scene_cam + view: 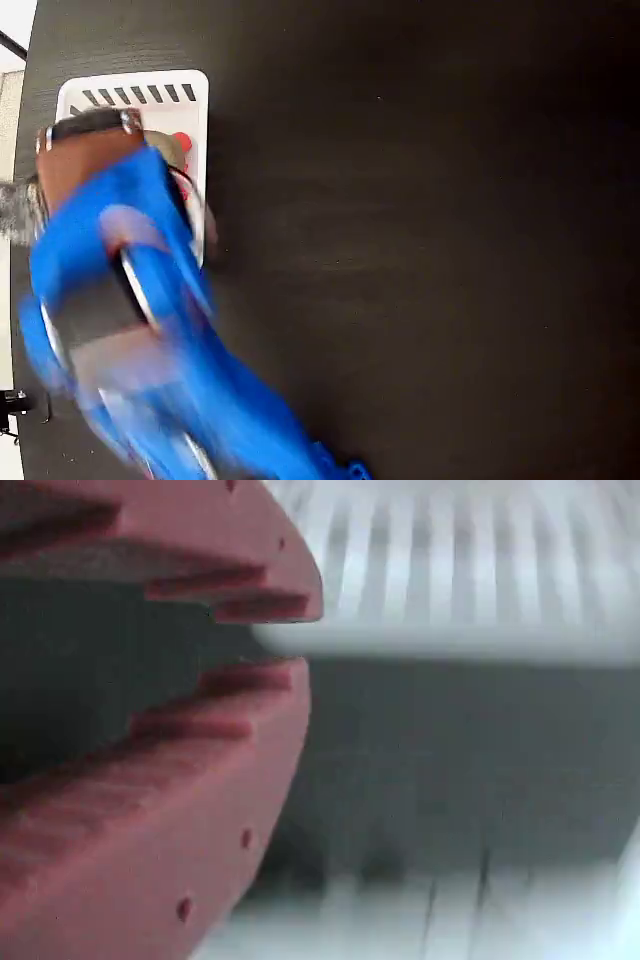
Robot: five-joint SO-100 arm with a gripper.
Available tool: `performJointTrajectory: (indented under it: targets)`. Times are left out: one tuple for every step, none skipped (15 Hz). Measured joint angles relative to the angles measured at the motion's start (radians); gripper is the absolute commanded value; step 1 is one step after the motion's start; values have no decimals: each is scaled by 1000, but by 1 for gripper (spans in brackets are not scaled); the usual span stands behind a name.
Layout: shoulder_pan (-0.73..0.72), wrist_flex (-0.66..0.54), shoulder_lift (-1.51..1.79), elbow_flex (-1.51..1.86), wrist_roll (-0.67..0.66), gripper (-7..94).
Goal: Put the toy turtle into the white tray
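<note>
The toy turtle [178, 146] is seen in the fixed view only as a patch of red and beige at the top edge of the blue arm [130, 270], lying over the inside of the white tray [150, 92]. Whether it rests on the tray floor or is held just above it cannot be told, as most of it is covered by the arm and the picture is blurred.

In the wrist view the gripper [290, 640] is shown close up: the red toothed jaws stand slightly apart at their tips, and nothing is seen between them there. The turtle itself is not made out in this view; only the tray's slotted wall [450, 570] is visible behind the jaws, out of focus.

A likely risk is judged to be the tray's rim being caught as the arm is lifted away, so that the light tray is dragged or tipped. If the turtle is not fully released, it could be carried back out with the jaws.

The tray sits near the table's [420, 250] left edge in the fixed view, so little room is left there; a wide bare stretch of dark table lies open to the right.
</note>
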Motion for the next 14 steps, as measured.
performJointTrajectory:
  targets:
    - [48,-11,115,23,-17,0]
    - [94,-35,242,103,-37,0]
    - [140,-57,387,236,-66,0]
    - [192,-97,531,408,-95,0]
    - [252,-137,664,601,-118,0]
    - [293,-198,785,816,-138,0]
    - [307,-258,900,1034,-152,0]
    - [307,-324,1017,1266,-163,0]
    - [313,-365,1112,1456,-170,0]
    - [308,-387,1203,1605,-170,0]
    - [293,-394,1292,1726,-170,0]
    - [293,-394,1367,1809,-170,0]
    - [290,-390,1422,1873,-170,0]
    - [284,-377,1465,1911,-170,0]
